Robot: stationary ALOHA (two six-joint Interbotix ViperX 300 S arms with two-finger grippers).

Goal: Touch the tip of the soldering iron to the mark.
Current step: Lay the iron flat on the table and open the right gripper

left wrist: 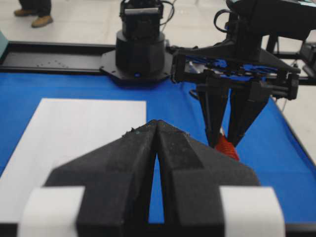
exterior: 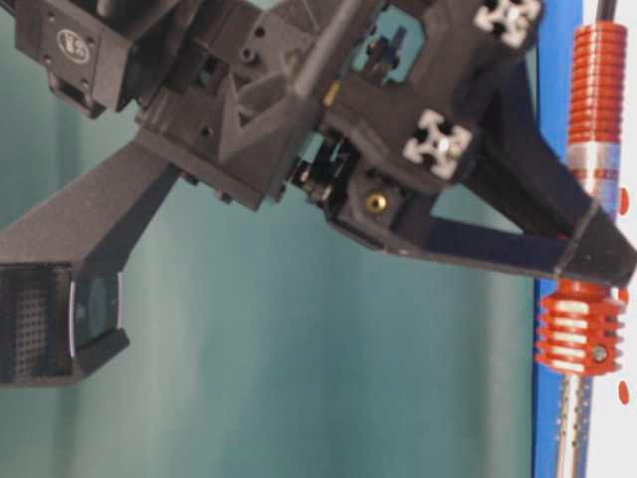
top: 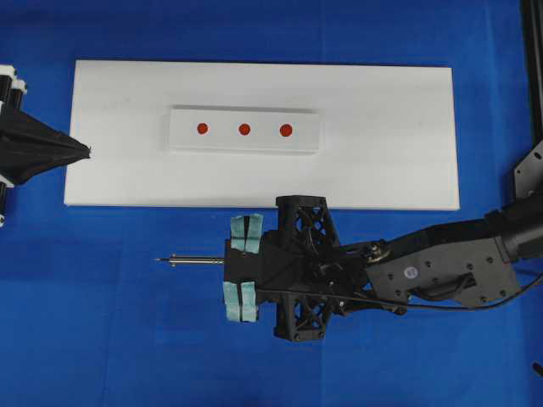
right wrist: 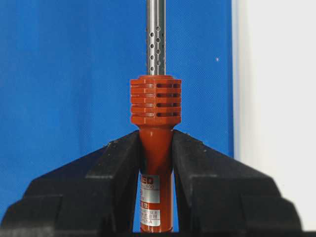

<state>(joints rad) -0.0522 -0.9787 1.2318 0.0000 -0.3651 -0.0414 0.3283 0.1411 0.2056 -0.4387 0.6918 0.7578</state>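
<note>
Overhead: soldering iron (top: 197, 261) in right tool (top: 241, 268).

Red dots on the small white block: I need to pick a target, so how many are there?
3 round red dots in a row: left, middle, right. None looks hidden.

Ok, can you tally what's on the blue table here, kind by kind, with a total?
Large white board: 1
Small white block on that board: 1
Red marks on the block: 3
Soldering iron, held above the blue table outside the board: 1
Total: 6
</note>
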